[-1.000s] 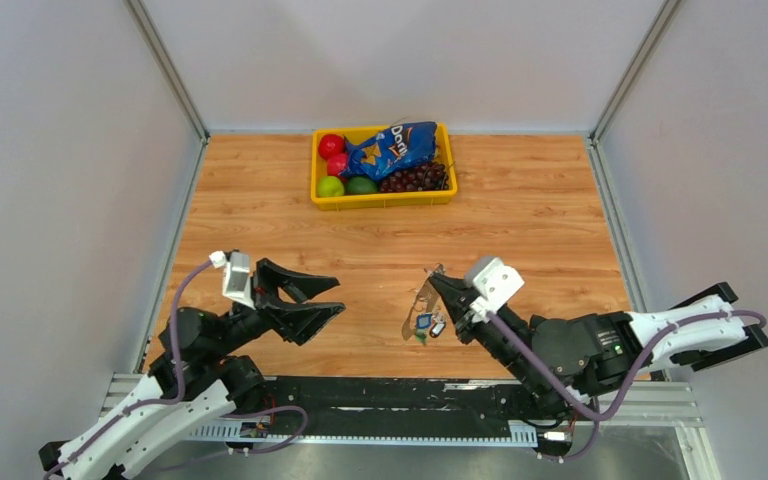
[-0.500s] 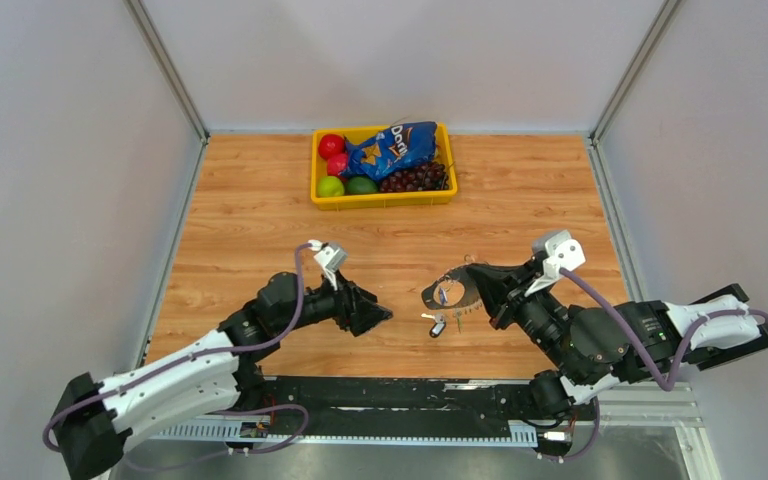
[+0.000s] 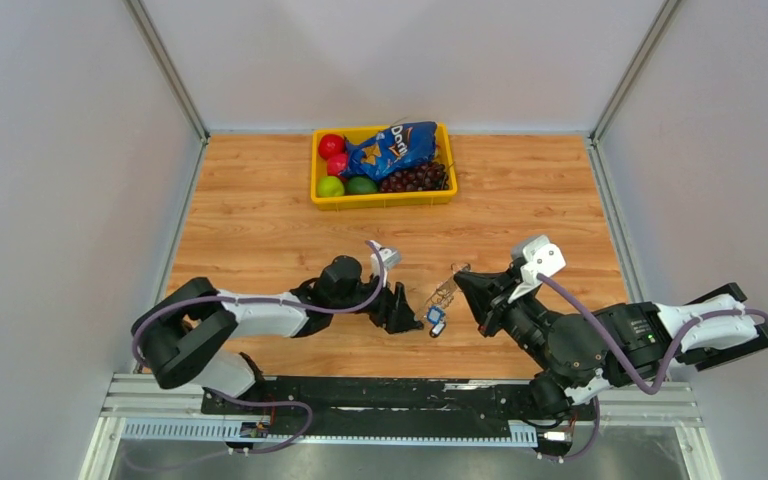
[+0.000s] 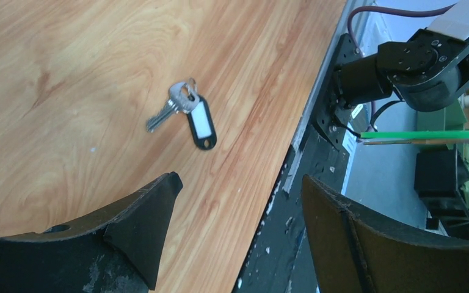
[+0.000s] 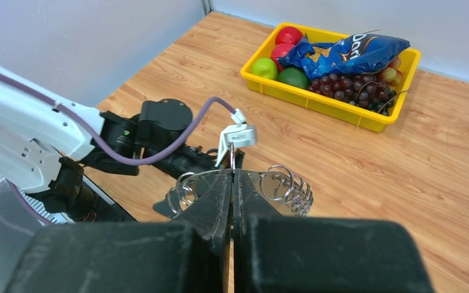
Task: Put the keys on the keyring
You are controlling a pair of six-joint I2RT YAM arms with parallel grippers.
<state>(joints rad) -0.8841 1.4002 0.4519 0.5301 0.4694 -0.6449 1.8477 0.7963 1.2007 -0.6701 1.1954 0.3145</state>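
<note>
While the left gripper (image 4: 241, 183) gapes wide and empty, the key (image 4: 170, 108) lies flat on the table (image 4: 67, 73) just ahead of it, its long axis slanting across the gap. The right gripper (image 5: 231, 178), pinched shut, holds the keyring (image 5: 284, 189) aloft nearby.

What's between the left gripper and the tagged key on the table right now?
Only bare wooden tabletop. The left wrist view shows it: the tagged key lies ahead of the open left gripper, with nothing in between.
</note>
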